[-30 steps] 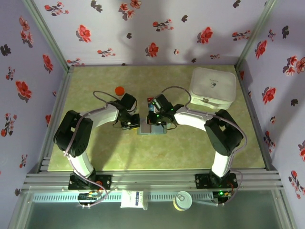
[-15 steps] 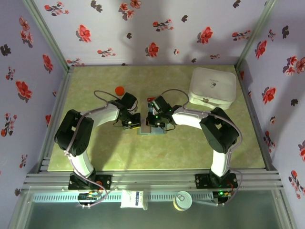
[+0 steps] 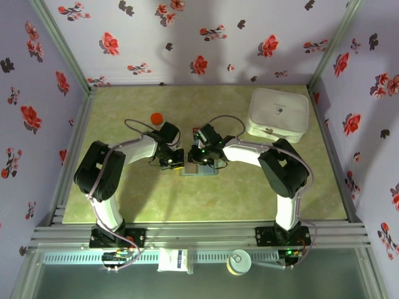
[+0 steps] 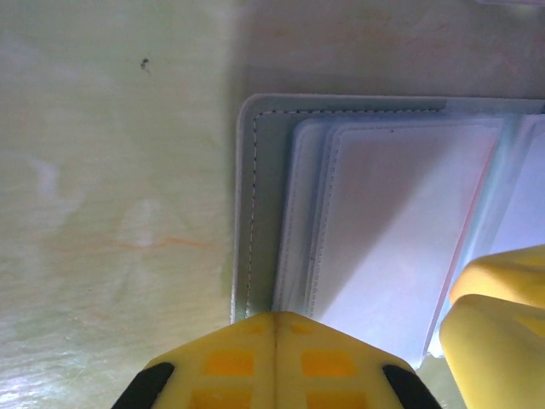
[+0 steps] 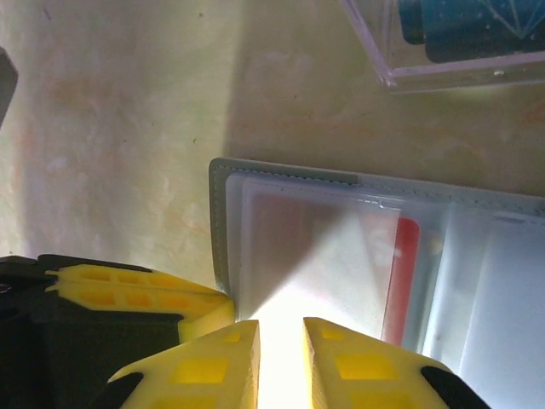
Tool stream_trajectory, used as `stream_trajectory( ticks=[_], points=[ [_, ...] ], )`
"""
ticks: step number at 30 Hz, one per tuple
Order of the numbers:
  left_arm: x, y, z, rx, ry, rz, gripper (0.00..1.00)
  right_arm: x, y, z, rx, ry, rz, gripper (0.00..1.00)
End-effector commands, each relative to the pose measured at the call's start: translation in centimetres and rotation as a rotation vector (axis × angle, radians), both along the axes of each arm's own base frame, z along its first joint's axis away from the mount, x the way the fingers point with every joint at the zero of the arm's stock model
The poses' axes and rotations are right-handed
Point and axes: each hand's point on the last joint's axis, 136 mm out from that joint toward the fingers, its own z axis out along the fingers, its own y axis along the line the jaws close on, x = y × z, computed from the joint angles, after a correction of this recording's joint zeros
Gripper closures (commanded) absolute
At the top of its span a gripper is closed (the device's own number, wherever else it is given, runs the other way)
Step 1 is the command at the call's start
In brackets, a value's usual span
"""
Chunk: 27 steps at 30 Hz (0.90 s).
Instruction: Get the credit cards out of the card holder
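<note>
The card holder point(image 3: 198, 169) lies open on the table, its pale blue-grey inside point(image 4: 262, 170) up, with clear sleeves over both panels. A red band of the credit cards point(image 5: 407, 273) shows through a sleeve; the rest of the cards is hidden. My left gripper point(image 3: 176, 163) is shut, its tips point(image 4: 277, 317) pressed together on the holder's left border. My right gripper point(image 3: 202, 159) hovers over the left panel, its fingers point(image 5: 281, 328) a narrow gap apart above a glaring sleeve. Its yellow fingers point(image 4: 498, 298) also show in the left wrist view.
A clear plastic square point(image 5: 451, 51) with something dark blue inside lies just beyond the holder. A big white rounded box point(image 3: 278, 113) stands at the back right, and a red-orange cap point(image 3: 156, 118) sits behind the left arm. Floral walls enclose the table.
The right arm has shifted left, its gripper moving over the holder's left panel. The left gripper has barely moved.
</note>
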Motion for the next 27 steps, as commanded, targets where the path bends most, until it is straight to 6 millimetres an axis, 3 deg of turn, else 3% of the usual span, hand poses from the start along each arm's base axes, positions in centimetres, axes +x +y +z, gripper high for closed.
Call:
stream_trajectory(
  ticks=[1,27],
  points=[
    [0.1,0.6,-0.3,0.026,0.009,-0.009,0.96,-0.3,0.0,-0.6,-0.021,0.038,-0.001,0.75],
    [0.1,1.0,-0.6,0.042,0.021,-0.006,0.97,-0.1,-3.3,-1.1,-0.098,0.040,-0.033,0.72]
  ],
)
